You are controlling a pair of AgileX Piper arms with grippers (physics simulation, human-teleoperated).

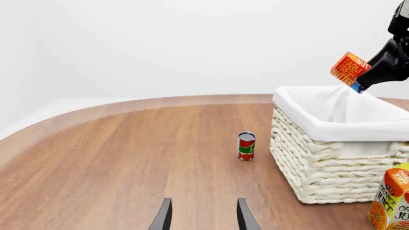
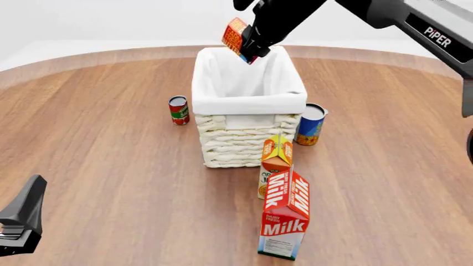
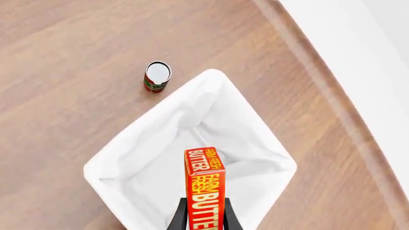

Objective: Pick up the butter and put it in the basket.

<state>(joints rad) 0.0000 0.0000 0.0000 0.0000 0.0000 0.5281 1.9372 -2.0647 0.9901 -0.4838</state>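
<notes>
The butter (image 2: pixel 236 34) is a small orange-red box, held in the air over the far end of the cream wicker basket (image 2: pixel 250 136). My right gripper (image 2: pixel 250 51) is shut on it. In the right wrist view the butter (image 3: pixel 204 189) hangs straight above the basket's white liner (image 3: pixel 160 158), with the right gripper (image 3: pixel 203 218) clamped on its lower end. From the left wrist view, the butter (image 1: pixel 349 70) shows above the basket (image 1: pixel 332 163). My left gripper (image 1: pixel 202 215) is open and empty, low over the table at the near left.
A red-green can (image 2: pixel 178 110) stands left of the basket, a blue-orange can (image 2: pixel 310 124) right of it. An orange juice carton (image 2: pixel 275 163) and a tall Milk carton (image 2: pixel 286 219) stand in front of the basket. The table's curved far edge (image 2: pixel 111 54) lies behind.
</notes>
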